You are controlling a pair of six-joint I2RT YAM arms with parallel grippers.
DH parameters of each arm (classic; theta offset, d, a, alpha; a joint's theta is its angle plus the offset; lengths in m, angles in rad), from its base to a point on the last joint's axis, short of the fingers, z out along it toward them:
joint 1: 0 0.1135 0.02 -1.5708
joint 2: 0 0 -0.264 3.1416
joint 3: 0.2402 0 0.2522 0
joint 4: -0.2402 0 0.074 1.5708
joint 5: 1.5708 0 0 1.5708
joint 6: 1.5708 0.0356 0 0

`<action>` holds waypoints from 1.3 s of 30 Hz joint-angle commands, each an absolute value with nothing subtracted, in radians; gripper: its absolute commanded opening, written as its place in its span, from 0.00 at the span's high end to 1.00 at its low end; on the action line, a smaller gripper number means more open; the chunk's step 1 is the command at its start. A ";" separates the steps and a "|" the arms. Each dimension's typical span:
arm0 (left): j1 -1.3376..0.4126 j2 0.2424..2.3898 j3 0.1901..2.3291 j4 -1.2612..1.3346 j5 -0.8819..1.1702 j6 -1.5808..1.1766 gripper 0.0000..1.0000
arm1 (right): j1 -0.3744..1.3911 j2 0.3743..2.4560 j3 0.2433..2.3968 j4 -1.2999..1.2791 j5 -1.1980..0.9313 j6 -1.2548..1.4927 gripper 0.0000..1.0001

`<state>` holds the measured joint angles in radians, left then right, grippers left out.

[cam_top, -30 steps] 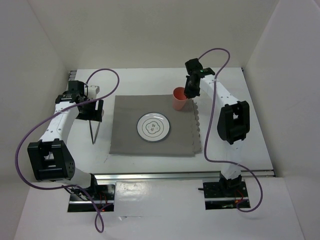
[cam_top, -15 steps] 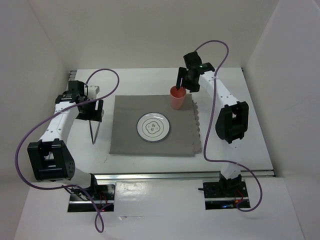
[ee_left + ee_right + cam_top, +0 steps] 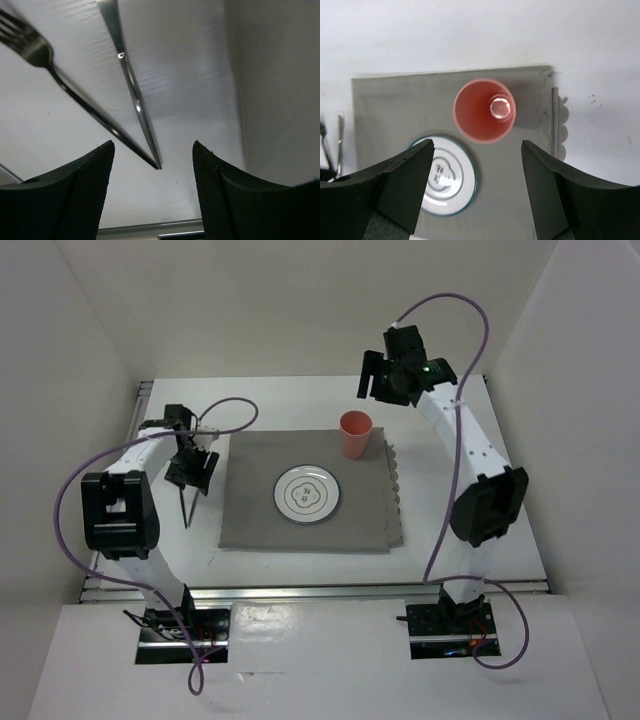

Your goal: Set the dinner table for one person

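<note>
— Dinner table surface (image 3: pixel 290 405), jaws first. Left side?

— Left gripper (image 3: pixel 152 145): jaws parted to a moderate gap, nothing clamped. It sits low over the white surface at mid-left of the overhead frame. In the wrist view the handle ends of a fork (image 3: pixel 30 47) and a second utensil (image 3: pixel 127 75) meet in a V just ahead of that gap. I cannot tell whether either finger touches a handle.

— What kind is the second utensil?

— Slim, metal, widening toward the top edge of the wrist frame. Type not clear.

— Right side?

— Right gripper (image 3: pixel 477 142): jaws spread wide, holding nothing, raised at the upper right of the overhead frame. A salmon-red cup (image 3: pixel 484 111) shows between the fingers in the wrist view, upright, mouth up, well apart from both.

— Outward from there?

— The cup stands on the upper right corner of a grey mat (image 3: pixel 250 510). A white plate (image 3: pixel 307 495) with a dark rim lies at the mat's middle, apart from the cup. Both utensils lie on bare surface just left of the mat's left edge. The mat is near the centre of the dinner table surface, which fills the middle of the overhead frame. A metal rail (image 3: pixel 330 590) runs along its lower edge.
</note>
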<state>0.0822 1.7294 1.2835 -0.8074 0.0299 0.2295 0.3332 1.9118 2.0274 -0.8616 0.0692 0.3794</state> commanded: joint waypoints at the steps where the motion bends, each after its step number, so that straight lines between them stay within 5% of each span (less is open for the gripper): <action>1: 0.060 1.824 1.334 -0.813 -0.064 0.270 0.30 | 0.363 1.722 1.935 -0.815 0.071 0.364 0.22; 10: 0.051 1.940 1.290 -0.758 -0.132 0.281 0.42 | 0.382 1.583 1.773 -0.805 0.084 0.382 0.20; 17: 0.051 2.032 1.310 -0.808 -0.046 0.281 0.70 | 0.382 1.549 1.755 -0.796 0.084 0.382 0.20; 20: 0.051 2.056 1.339 -0.818 0.000 0.270 1.00 | 0.382 1.531 1.743 -0.796 0.094 0.382 0.20; 39: 0.155 1.988 1.508 -0.942 0.414 0.272 1.00 | 0.391 1.463 1.598 -0.716 -0.023 0.388 0.20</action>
<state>0.1600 2.0144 1.4860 -0.8970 0.3019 0.2592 0.3820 1.5021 1.5982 -0.7704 -0.0158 0.3946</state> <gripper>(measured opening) 0.021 0.795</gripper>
